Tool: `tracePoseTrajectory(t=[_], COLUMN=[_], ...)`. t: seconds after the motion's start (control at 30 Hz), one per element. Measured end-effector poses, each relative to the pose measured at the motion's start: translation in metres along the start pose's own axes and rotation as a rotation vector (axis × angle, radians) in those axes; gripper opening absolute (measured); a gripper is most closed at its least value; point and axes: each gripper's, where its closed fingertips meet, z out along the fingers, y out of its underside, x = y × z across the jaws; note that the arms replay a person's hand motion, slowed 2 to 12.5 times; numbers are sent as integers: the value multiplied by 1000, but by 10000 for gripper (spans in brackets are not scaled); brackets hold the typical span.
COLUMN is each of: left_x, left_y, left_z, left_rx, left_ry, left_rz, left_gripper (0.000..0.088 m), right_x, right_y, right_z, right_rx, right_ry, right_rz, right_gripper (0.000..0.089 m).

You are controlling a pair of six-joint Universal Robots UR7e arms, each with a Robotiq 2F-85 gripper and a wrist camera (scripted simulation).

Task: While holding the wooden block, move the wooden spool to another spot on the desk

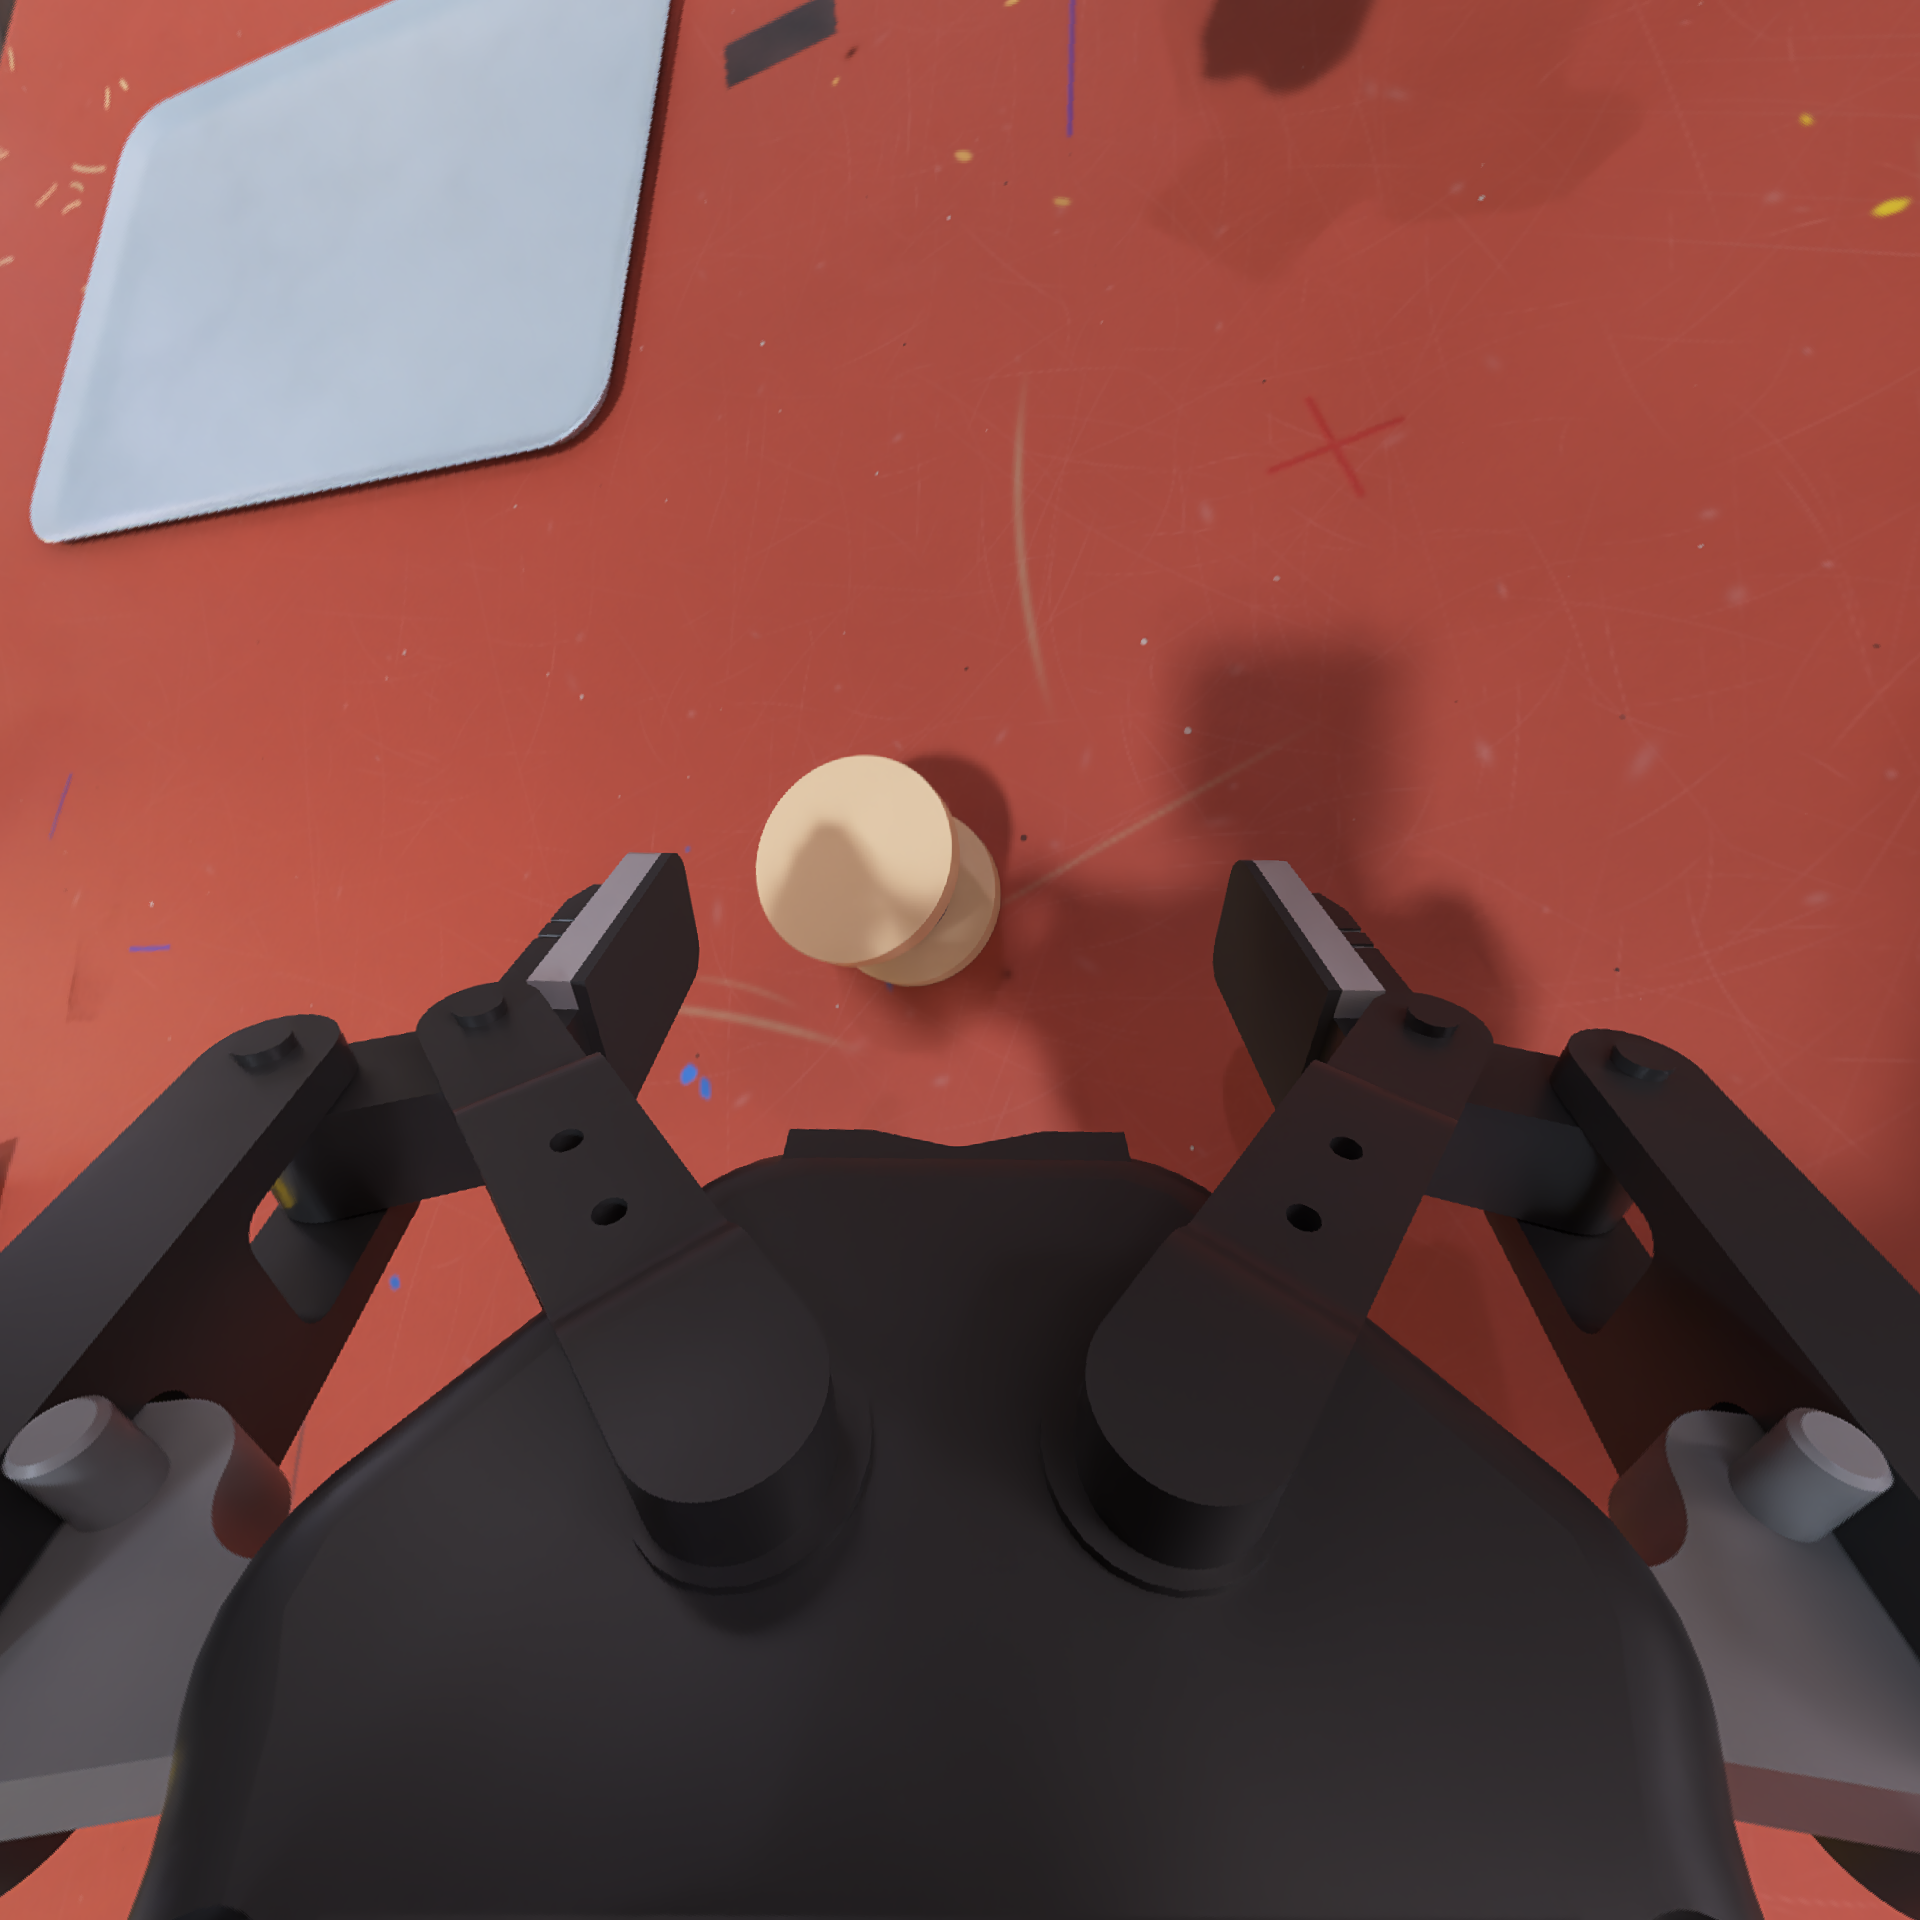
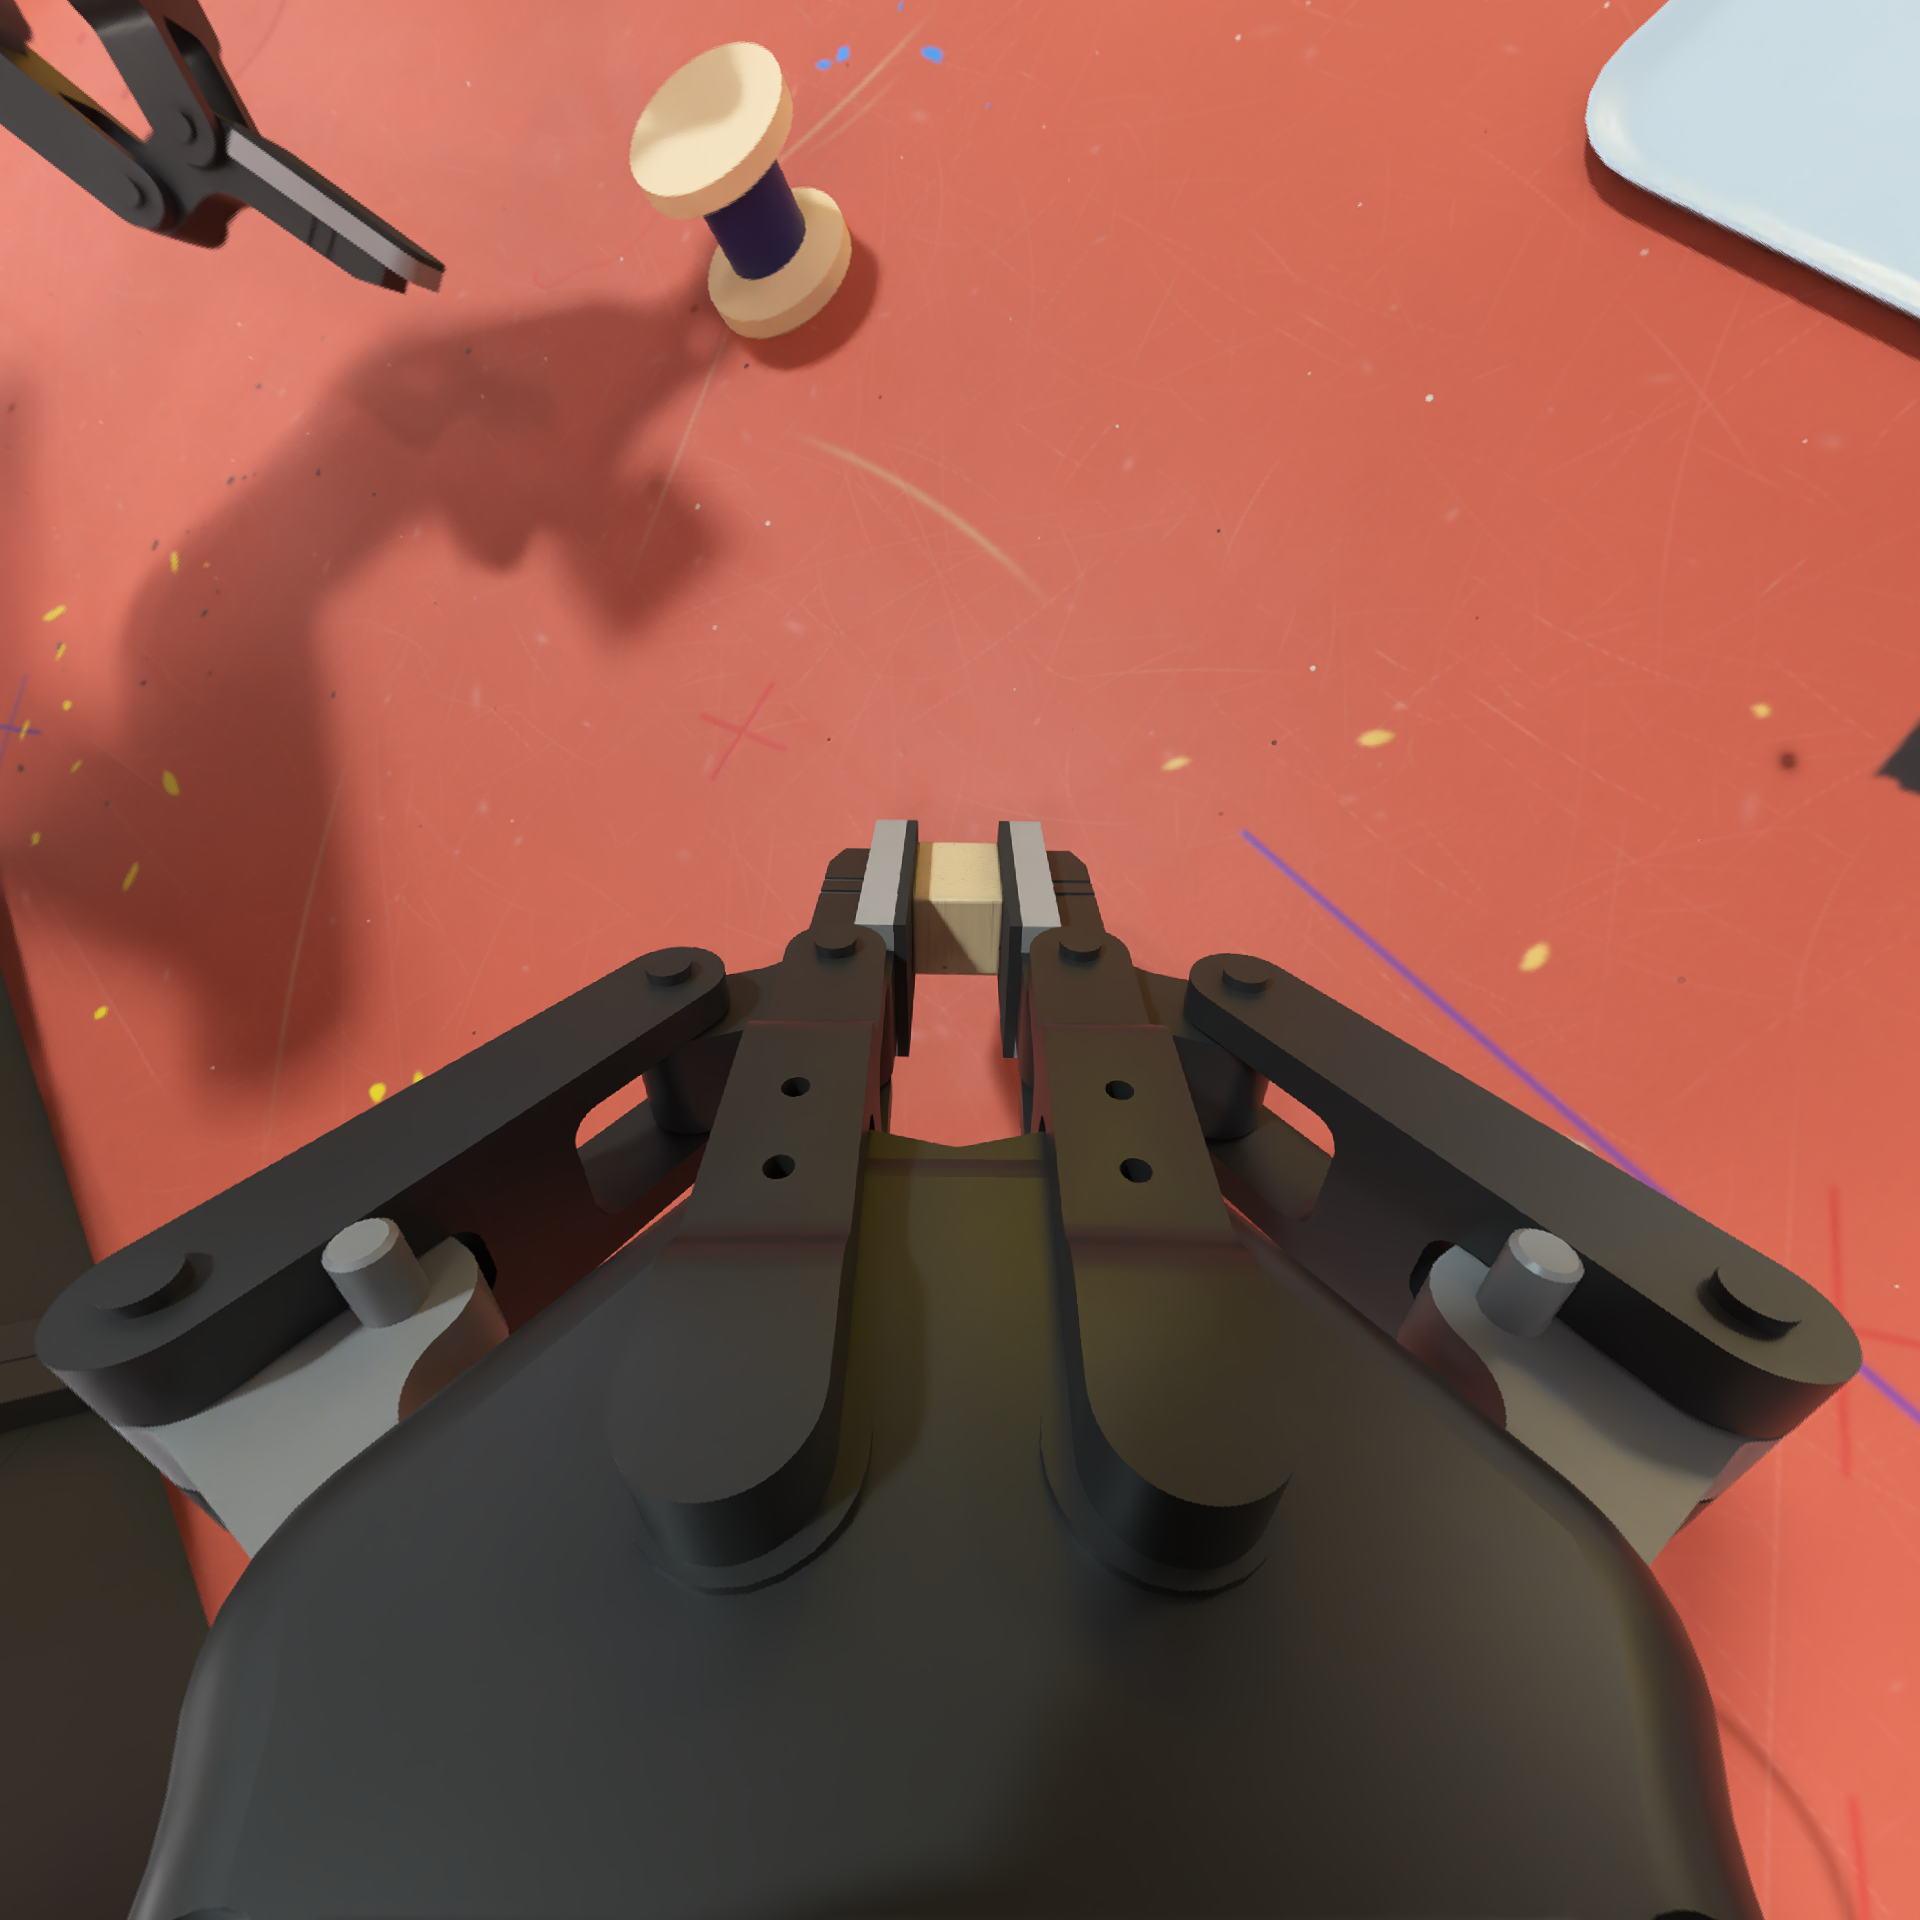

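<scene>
I see one wooden spool (image 1: pixel 873 868) standing upright on the red desk (image 1: pixel 1351 623), its dark thread hidden from above. My left gripper (image 1: pixel 954 914) hovers over it, fingers spread wide, touching nothing. My right gripper (image 2: pixel 958 894) is clamped on one wooden block (image 2: pixel 961 906). One pale tray (image 1: pixel 353 260), cut off, lies far left.
</scene>
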Motion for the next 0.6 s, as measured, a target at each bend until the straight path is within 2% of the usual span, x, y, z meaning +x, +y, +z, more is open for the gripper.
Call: tracePoseTrajectory(t=[0.13,0.37,0.6], left_x=[5,15,19], left_y=[-6,-12,-9], left_z=[7,22,34], left_rx=[16,-6,-31], left_ry=[16,46,65], left_rz=[41,100,107], left_gripper=[854,854,854], right_x=[-3,-7,-15], right_y=[-3,-3,-5], right_z=[-3,-4,-2], right_rx=[21,25,39], right_ry=[-22,-22,-55], right_rz=[2,-16,-28], right_gripper=[135,135,135])
